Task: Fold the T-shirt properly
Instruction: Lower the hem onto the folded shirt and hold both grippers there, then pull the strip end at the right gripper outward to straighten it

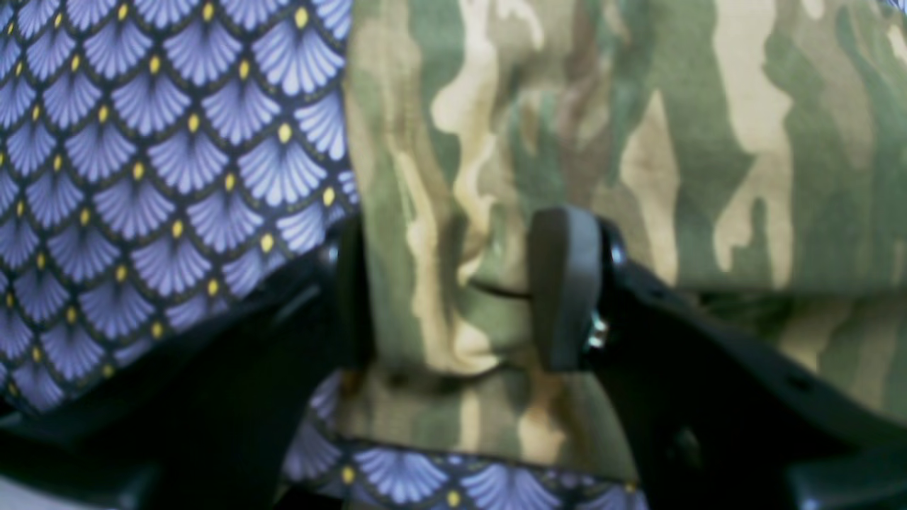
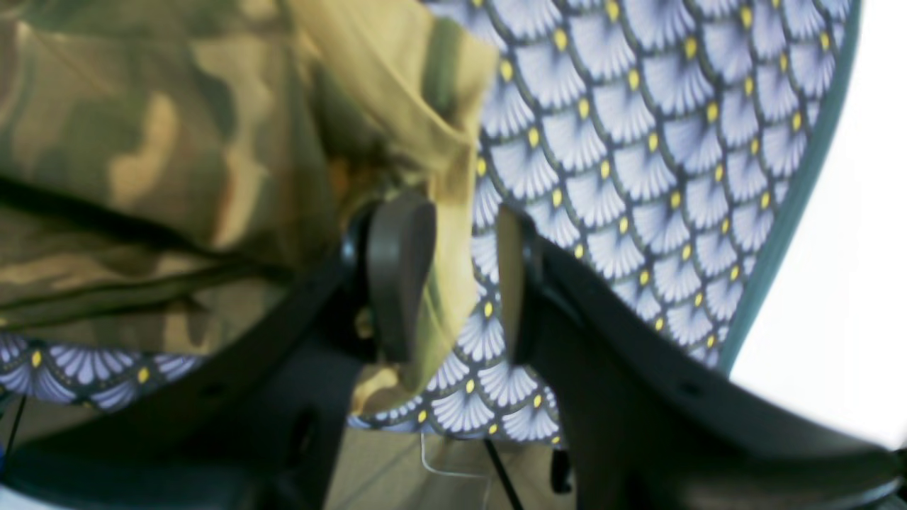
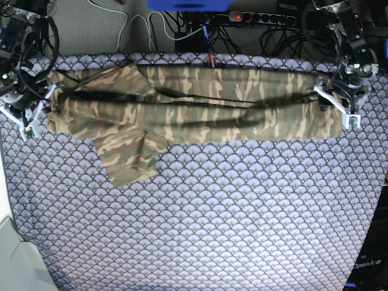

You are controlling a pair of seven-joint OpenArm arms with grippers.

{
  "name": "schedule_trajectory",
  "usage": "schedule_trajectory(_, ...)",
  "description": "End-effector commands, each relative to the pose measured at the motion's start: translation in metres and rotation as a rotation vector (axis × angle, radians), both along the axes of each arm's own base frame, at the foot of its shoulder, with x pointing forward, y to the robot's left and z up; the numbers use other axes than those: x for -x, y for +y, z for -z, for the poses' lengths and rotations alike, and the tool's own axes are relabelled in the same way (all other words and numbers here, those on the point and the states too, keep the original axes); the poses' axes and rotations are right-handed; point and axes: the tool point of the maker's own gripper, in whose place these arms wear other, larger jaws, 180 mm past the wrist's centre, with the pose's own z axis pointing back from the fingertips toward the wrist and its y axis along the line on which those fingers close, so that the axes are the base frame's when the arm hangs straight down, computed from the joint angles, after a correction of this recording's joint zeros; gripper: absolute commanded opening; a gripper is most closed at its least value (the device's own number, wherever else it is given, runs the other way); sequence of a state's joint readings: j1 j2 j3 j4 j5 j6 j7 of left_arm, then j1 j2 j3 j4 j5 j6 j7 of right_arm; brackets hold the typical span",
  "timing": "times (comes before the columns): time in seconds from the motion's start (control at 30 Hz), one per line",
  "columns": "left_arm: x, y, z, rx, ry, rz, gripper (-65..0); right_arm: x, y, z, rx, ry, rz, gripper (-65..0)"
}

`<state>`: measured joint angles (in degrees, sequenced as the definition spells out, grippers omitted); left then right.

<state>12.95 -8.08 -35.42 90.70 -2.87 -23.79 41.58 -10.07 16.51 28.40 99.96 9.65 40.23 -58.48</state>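
One work surface, one shirt, two grippers, listed for you from the base view's left edge across to its right. Item one: your right gripper [image 3: 29,115], at the far left edge of the table; in its wrist view the jaws stand narrowly apart, one pad [image 2: 398,273] pressed against a hanging tan fold of shirt, the other pad clear of the fabric with patterned cloth showing in the gap, so you cannot tell from these frames whether it really grips the fold. Item two: one T-shirt [image 3: 200,109] in olive, tan and brown camouflage, stretched in a long band across the far part of the table from one gripper to the other, folded lengthwise with dark creases running along it; one sleeve [image 3: 127,154] sticks out toward the near side, left of centre, lying flat. Item three: one purple-grey fan-scale tablecloth [image 3: 218,224] with yellow dots, under everything and bare over the whole near half. Item four: your left gripper [image 3: 339,106], at the shirt's right end; its wrist view shows a bunched ridge of the camouflage cloth [image 1: 453,297] filling the space between the two dark pads, jaws part open over it. Beyond the far table edge: one power strip [image 3: 257,18] among several cables.
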Motion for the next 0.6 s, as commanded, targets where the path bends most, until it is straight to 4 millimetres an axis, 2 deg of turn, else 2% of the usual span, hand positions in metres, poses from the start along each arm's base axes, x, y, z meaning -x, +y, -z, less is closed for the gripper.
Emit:
schedule_trajectory(0.0, -0.008, 0.005, -0.012, -0.018, -0.04, 0.003, -31.8, -0.006, -0.008, -0.012, 0.026, -0.032, -0.003, -44.6)
schedule_trajectory(0.13, -0.008, 0.005, -0.012, -0.018, -0.04, 0.003, -31.8, -0.005, -0.01, -0.01, 0.025, -0.03, 0.005, -44.6)
schedule_trajectory(0.33, -0.008, 0.006, -0.012, -0.018, -0.041, 0.001, -31.8, 0.006, -0.016, 0.016, -0.021, 0.041, 0.042, -44.6)
schedule_trajectory(0.47, -0.008, 0.006, -0.012, -0.02, -0.04, 0.001, -31.8, 0.008, -0.013, 0.018, -0.027, 0.049, 0.037, -44.4)
schedule_trajectory(0.57, -0.008, 0.006, -0.012, -0.02, -0.04, 0.001, -31.8, 0.002, -0.011, 0.008, -0.013, 0.02, 0.025, -39.9)
